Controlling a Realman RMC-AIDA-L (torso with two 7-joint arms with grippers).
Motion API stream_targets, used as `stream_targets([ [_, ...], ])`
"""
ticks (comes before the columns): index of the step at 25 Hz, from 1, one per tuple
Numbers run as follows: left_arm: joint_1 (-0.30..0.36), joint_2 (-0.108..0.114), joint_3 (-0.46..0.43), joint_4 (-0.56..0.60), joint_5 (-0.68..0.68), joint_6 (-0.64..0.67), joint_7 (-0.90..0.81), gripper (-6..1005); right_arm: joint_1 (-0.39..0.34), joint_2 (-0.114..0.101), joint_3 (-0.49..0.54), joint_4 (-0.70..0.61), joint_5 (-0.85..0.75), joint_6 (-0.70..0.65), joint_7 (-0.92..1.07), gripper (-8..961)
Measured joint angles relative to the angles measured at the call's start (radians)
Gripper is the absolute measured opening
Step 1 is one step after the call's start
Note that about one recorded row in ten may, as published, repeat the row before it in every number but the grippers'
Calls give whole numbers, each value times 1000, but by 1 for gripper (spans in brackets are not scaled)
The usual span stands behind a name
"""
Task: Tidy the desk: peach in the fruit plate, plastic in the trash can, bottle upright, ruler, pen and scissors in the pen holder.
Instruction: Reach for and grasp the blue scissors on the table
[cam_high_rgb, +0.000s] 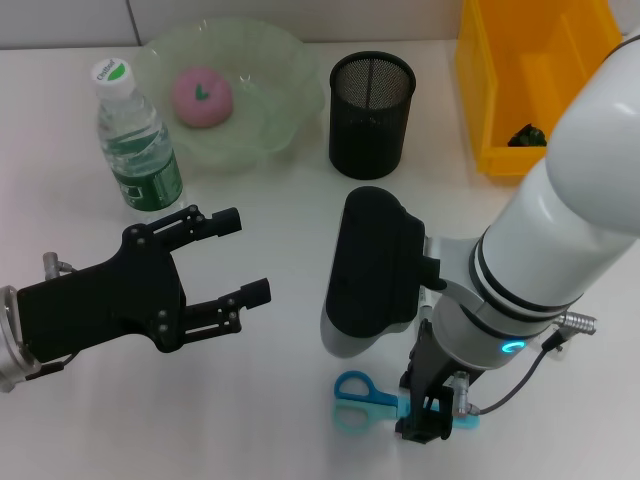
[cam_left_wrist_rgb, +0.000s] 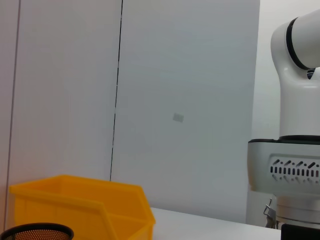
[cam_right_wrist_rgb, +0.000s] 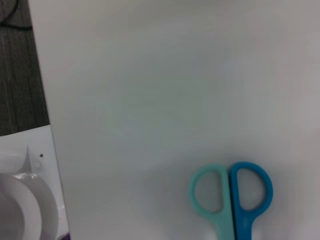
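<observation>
- left tool (cam_high_rgb: 245, 258): hovers over the table (cam_high_rgb: 260, 400) on the robot's left side, fingers spread wide apart, holding nothing.
- bottle (cam_high_rgb: 138, 140): stands upright just beyond the left tool, white cap with a green mark on top, green label around the body.
- fruit plate (cam_high_rgb: 280, 70): pale green translucent dish at the far left-centre of the table, just beside the bottle.
- peach (cam_high_rgb: 202, 97): pink, lies inside the fruit plate, near its middle.
- pen holder (cam_high_rgb: 371, 115): black mesh cup, upright, just right of the fruit plate; its rim also shows in the left wrist view (cam_left_wrist_rgb: 35, 231).
- scissors (cam_high_rgb: 362, 402): lie flat on the table at the near edge, two-tone blue handles pointing toward the robot's left; the right wrist view shows the handle loops (cam_right_wrist_rgb: 231, 192) side by side on the bare table.
- right tool (cam_high_rgb: 428, 418): lowered over the blade end of the scissors, at table level; its fingers are partly open; cannot tell whether they grip the scissors.
- trash can (cam_high_rgb: 500, 90): yellow bin at the far right, with a dark item (cam_high_rgb: 527, 135) inside.
</observation>
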Motion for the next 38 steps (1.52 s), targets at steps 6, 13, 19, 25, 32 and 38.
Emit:
stream_targets([
  [6, 0, 0, 0, 0, 0, -1, 0, 802, 3, 0, 0, 10, -1, 3, 2, 422],
  [13, 0, 0, 0, 0, 0, -1, 0, 802, 5, 0, -4, 11, -1, 3, 4, 328],
  [19, 0, 0, 0, 0, 0, -4, 0, 802, 5, 0, -2, 14, -2, -3, 4, 276],
  [25, 0, 0, 0, 0, 0, -4, 0, 802, 3, 0, 1, 10, -2, -8, 3, 77],
  [32, -1, 0, 0, 0, 0, 1, 0, 802, -3, 0, 31, -18, 0, -27, 31, 75],
  [38, -5, -2, 0, 0, 0, -2, 0, 802, -2, 0, 31, -12, -2, -30, 35, 244],
])
